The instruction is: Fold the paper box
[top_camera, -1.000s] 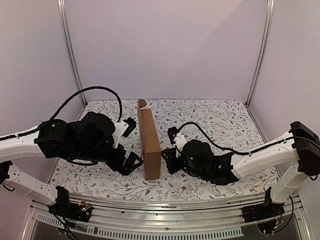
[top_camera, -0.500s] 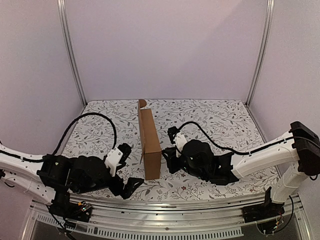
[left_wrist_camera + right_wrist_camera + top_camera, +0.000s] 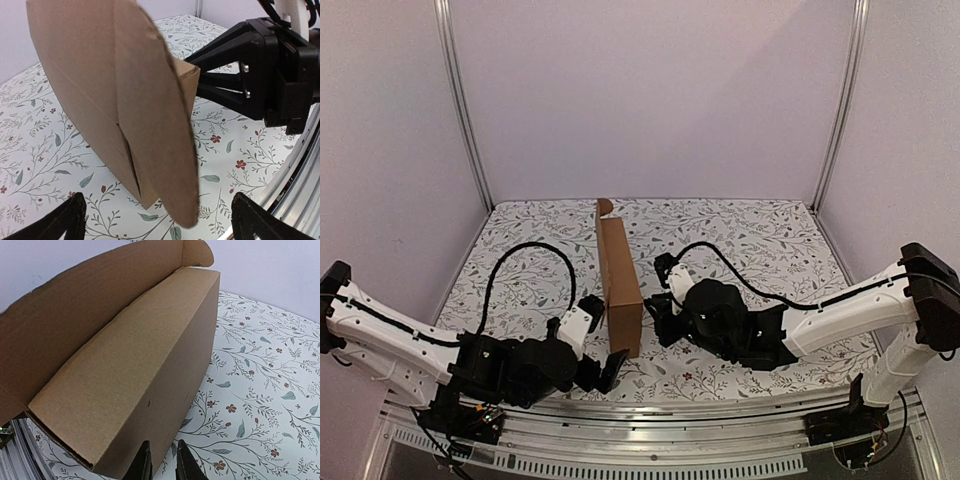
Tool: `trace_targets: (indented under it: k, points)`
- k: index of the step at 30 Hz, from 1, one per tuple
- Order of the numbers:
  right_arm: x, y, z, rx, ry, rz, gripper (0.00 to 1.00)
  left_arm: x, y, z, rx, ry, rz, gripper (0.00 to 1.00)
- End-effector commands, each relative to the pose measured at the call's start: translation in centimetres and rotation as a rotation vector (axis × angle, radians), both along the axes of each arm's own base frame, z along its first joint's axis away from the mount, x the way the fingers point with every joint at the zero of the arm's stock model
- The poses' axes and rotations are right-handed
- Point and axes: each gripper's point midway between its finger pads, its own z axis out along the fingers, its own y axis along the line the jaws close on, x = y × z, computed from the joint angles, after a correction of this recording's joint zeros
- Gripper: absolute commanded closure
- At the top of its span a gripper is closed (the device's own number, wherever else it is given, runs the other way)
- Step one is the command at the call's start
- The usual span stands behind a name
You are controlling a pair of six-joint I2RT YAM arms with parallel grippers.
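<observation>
The paper box [image 3: 618, 288] is a long, narrow brown carton standing on the table, running from near to far. A rounded flap sticks up at its far end [image 3: 604, 208]. My left gripper [image 3: 607, 366] is low at the box's near end and wide open, with nothing between its fingers. In the left wrist view [image 3: 160, 226] it faces the box's near end, where a rounded flap [image 3: 155, 115] hangs loose. My right gripper [image 3: 656, 318] is almost shut and empty, its tips [image 3: 162, 464] beside the box's right side wall [image 3: 150, 375].
The floral tabletop [image 3: 760, 250] lies between white walls with metal posts [image 3: 460, 100]. A metal rail [image 3: 650, 410] runs along the near edge, close to the left gripper. The right arm's black wrist [image 3: 265, 65] sits just to the right of the box's near end.
My left arm has dropped back from the box's left side toward the near rail, then swung right to the box's near end. The right arm and the box have not moved.
</observation>
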Motion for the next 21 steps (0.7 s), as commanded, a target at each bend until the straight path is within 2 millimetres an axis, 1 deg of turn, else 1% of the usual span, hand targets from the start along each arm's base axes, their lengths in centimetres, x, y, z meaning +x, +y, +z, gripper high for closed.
trace_targets:
  k: [1,6,11,16,21]
  points:
    - [0.1,0.1,0.0,-0.006,0.0,0.008,0.84,0.1,-0.4,0.8,-0.056,-0.046,0.03,0.01]
    - [0.1,0.6,0.1,0.003,0.008,0.016,0.84,0.2,-0.3,0.9,-0.076,-0.064,0.047,0.0]
    - [0.4,-0.5,0.3,-0.001,-0.005,-0.012,0.84,0.2,-0.3,0.7,-0.1,-0.076,0.043,0.01]
    - [0.6,-1.5,0.6,0.003,-0.011,-0.04,0.84,0.4,-0.8,0.6,-0.118,-0.109,0.037,0.0]
    - [0.8,-1.3,1.1,0.01,-0.019,-0.035,0.84,0.8,-1.5,0.3,-0.13,-0.123,0.058,0.0]
